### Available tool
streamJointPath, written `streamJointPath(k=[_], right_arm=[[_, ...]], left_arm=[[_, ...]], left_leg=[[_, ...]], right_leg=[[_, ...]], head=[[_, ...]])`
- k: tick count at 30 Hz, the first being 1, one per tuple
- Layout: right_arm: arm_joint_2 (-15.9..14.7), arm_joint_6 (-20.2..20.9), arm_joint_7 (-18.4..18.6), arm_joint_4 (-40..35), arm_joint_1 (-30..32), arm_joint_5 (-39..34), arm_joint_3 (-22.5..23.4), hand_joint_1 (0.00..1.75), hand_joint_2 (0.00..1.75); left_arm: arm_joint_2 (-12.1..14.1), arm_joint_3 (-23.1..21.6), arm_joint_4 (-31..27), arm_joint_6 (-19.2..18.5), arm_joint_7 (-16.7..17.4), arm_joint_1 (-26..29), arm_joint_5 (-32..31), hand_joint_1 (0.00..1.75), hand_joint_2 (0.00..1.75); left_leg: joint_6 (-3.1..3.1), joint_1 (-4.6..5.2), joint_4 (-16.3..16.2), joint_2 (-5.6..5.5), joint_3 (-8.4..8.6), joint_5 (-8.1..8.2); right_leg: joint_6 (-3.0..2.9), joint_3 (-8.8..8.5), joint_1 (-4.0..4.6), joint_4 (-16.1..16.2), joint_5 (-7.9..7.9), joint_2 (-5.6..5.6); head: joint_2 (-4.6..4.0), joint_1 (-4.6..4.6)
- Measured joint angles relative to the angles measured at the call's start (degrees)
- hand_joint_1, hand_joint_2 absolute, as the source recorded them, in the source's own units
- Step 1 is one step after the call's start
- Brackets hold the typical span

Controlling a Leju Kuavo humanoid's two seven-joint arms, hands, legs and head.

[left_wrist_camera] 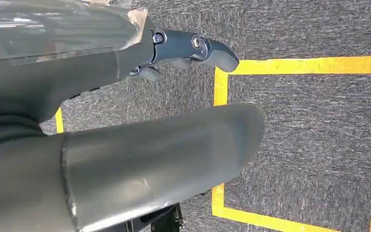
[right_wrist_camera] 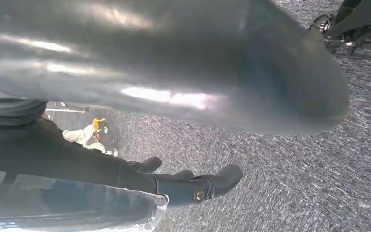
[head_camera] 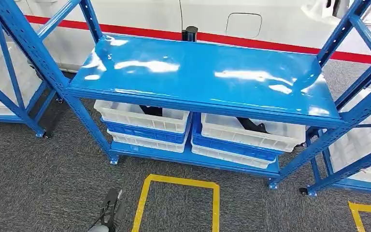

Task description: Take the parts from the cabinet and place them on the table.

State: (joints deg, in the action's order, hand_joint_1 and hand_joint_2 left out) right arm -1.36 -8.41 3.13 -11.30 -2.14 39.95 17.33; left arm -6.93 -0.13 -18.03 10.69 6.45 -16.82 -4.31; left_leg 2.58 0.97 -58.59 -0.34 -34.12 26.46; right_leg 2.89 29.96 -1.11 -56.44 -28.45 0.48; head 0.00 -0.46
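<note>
Head view: I face a blue rack [head_camera: 207, 72] on grey carpet [head_camera: 38, 169], its glossy top shelf [head_camera: 232, 58] bare under the lights. On the lower shelf [head_camera: 193, 158], two stacks of white bins [head_camera: 140, 118] with blue bins sandwiched between them sit side by side, left stack near the left post, right stack [head_camera: 251, 133] near the right post. Dark parts [head_camera: 150, 110] lie in the top left bin, and another dark part [head_camera: 253, 125] rests in the top right bin. A yellow taped square [head_camera: 178, 203] marks the carpet in front of the rack.

My left hand [head_camera: 110, 208] hangs low by the square's left edge; in the left wrist view the hand [left_wrist_camera: 125, 159] holds nothing, thumb and dark fingers [left_wrist_camera: 193, 48] apart over the tape. In the right wrist view, my right hand [right_wrist_camera: 174, 96] hangs over carpet, empty, its dark fingers [right_wrist_camera: 207, 183] spread away from the thumb.

More blue racks stand at either side, and a white vehicle stands behind a red barrier belt.
</note>
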Motion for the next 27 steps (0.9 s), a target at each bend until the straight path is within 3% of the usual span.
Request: streamJointPath(k=[2, 3, 4, 5, 7, 8, 9, 10, 11, 13, 15, 16, 17, 21, 24, 27], right_arm=[[0.0, 0.0, 0.0, 0.0, 0.0, -0.1, 0.0, 0.0, 0.0], [-0.1, 0.0, 0.0, 0.0, 0.0, -0.1, 0.0, 0.0, 0.0], [0.0, 0.0, 0.0, 0.0, 0.0, -0.1, 0.0, 0.0, 0.0], [0.0, 0.0, 0.0, 0.0, -0.1, -0.1, 0.0, 0.0, 0.0], [-0.2, 0.0, 0.0, 0.0, -0.1, -0.1, 0.0, 0.0, 0.0], [-0.3, -0.1, 0.0, 0.0, -0.1, 0.2, 0.0, 0.0, 0.0], [-0.3, -0.1, 0.0, 0.0, 0.2, 0.3, 0.0, 0.0, 0.0], [-0.3, -0.1, 0.0, 0.0, 0.4, 0.5, 0.0, 0.0, 0.0], [-0.3, -0.1, 0.0, 0.0, 0.3, 0.5, 0.0, 0.0, 0.0], [-0.5, -0.2, 0.0, 0.0, 0.1, 0.7, 0.0, 0.0, 0.0], [-0.4, -0.7, 0.2, 0.0, -0.1, 0.7, 0.0, 0.0, 0.0], [-0.4, -0.9, 0.3, 0.0, -0.1, 0.7, 0.0, 0.0, 0.0], [-0.4, -1.0, 0.4, 0.0, -0.1, 0.7, 0.0, 0.0, 0.0], [-0.3, -1.1, 0.4, 0.0, -0.1, 0.7, 0.0, 0.0, 0.0], [-0.3, -1.1, 0.4, 0.0, -0.1, 0.7, 0.0, 0.0, 0.0], [-0.3, -1.1, 0.4, 0.0, -0.1, 0.7, 0.0, 0.0, 0.0]], left_arm=[[0.0, -0.3, 0.0, -0.2, 0.0, 0.0, 0.0, 0.0, 0.0], [0.0, -0.5, 0.0, -0.2, 0.0, -0.1, 0.0, 0.0, 0.0], [0.0, -0.7, 0.0, -0.3, 0.0, -0.1, 0.1, 0.0, 0.0], [0.0, -0.8, 0.0, -0.3, 0.0, -0.2, 0.1, 0.0, 0.0], [0.0, -0.9, 0.0, -0.3, 0.0, -0.1, 0.2, 0.0, 0.0], [0.0, -1.0, 0.0, -0.3, 0.1, -0.1, 0.2, 0.0, 0.0], [0.0, -1.3, 0.0, -0.2, 0.4, -0.1, 0.2, 0.0, 0.0], [0.0, -1.6, 0.0, -0.1, 0.5, -0.1, 0.2, 0.0, 0.0], [0.0, -1.8, 0.0, 0.0, 0.5, -0.1, 0.1, 0.0, 0.0], [0.0, -2.3, 0.0, 0.1, 0.6, -0.2, -0.2, 0.0, 0.0], [0.1, -2.7, 0.0, 0.2, 0.8, -0.2, -0.3, 0.0, 0.0], [0.1, -2.8, 0.0, 0.3, 1.0, -0.2, -0.3, 0.0, 0.0], [0.1, -2.9, 0.0, 0.4, 1.1, -0.2, -0.3, 0.0, 0.0], [0.1, -3.3, 0.0, 0.5, 1.2, -0.2, -0.3, 0.0, 0.0], [0.1, -3.3, 0.0, 0.7, 1.3, -0.2, -0.3, 0.0, 0.0], [0.1, -3.3, 0.0, 0.7, 1.3, -0.2, -0.3, 0.0, 0.0]], left_leg=[[0.34, 0.12, 0.1, 0.09, 0.14, -0.03], [0.78, -0.4, 1.1, 0.29, 0.8, -0.42], [1.09, -0.55, 1.6, 0.64, 1.2, -0.57], [1.35, -0.66, 1.7, 0.9, 1.29, -0.61], [1.47, -0.59, 1.7, 1.24, 1.25, -0.48], [1.46, -0.56, 1.6, 1.34, 1.25, -0.45], [1.37, -0.59, 1.6, 1.34, 1.29, -0.39], [1.21, -0.68, 1.6, 1.3, 1.42, -0.29], [0.97, -0.83, 1.6, 1.24, 1.58, -0.15], [0.21, -0.9, 1.1, 1.23, 1.87, 0.31], [-0.6, -0.51, 0.8, 1.21, 1.95, 0.78], [0.01, -0.5, 0.6, 1.19, 1.94, 0.98], [0.97, -0.51, 0.7, 1.16, 1.94, 0.58], [1.07, -0.65, 1.3, 1.2, 2.27, 0.58], [0.77, -0.76, 1.5, 1.21, 2.36, 0.44], [-1.06, -1.02, 1.6, 1.21, 2.39, 0.46]], right_leg=[[0.49, 0.22, -0.12, 0.4, 0.07, 0.18], [0.76, 0.05, 0.16, 0.4, -0.14, 0.2], [0.67, 0.3, -0.12, -0.9, -0.66, 0.02], [0.31, 1.76, -0.03, -3.7, -2.13, 0.02], [-0.27, 7.43, -0.02, -14.1, -6.3, 0.02], [-0.15, 9.45, -0.02, -17.8, -7.26, 0.02], [0.23, 10.25, -0.07, -18.7, -7.02, -0.01], [0.87, 9.41, -0.19, -16.5, -5.6, -0.04], [1.57, 7.42, -0.35, -12.1, -3.45, -0.13], [2.57, 2.24, -0.69, -1.2, 0.86, -0.85], [0.77, 1.91, -0.25, -1.0, 1.25, -0.73], [0.56, 1.9, -0.62, -0.9, 1.5, -0.72], [0.55, 1.88, -0.48, -0.9, 1.5, -0.66], [0.4, 1.88, -0.09, -0.9, 1.41, -0.52], [0.05, 1.87, 0.1, -1.0, 1.28, -0.53], [-0.4, 1.89, 0.35, -1.0, 1.19, -0.54]], head=[[0.0, -0.04], [0.0, -0.02], [0.0, 0.07], [0.0, 0.26], [0.0, 0.48], [0.0, 0.46], [0.0, 0.5], [0.0, 0.52], [0.0, 0.53], [0.0, 0.59], [0.0, 0.52], [0.0, 0.39], [0.0, 0.37], [0.0, 0.37], [0.0, 0.39], [0.0, 0.39]])
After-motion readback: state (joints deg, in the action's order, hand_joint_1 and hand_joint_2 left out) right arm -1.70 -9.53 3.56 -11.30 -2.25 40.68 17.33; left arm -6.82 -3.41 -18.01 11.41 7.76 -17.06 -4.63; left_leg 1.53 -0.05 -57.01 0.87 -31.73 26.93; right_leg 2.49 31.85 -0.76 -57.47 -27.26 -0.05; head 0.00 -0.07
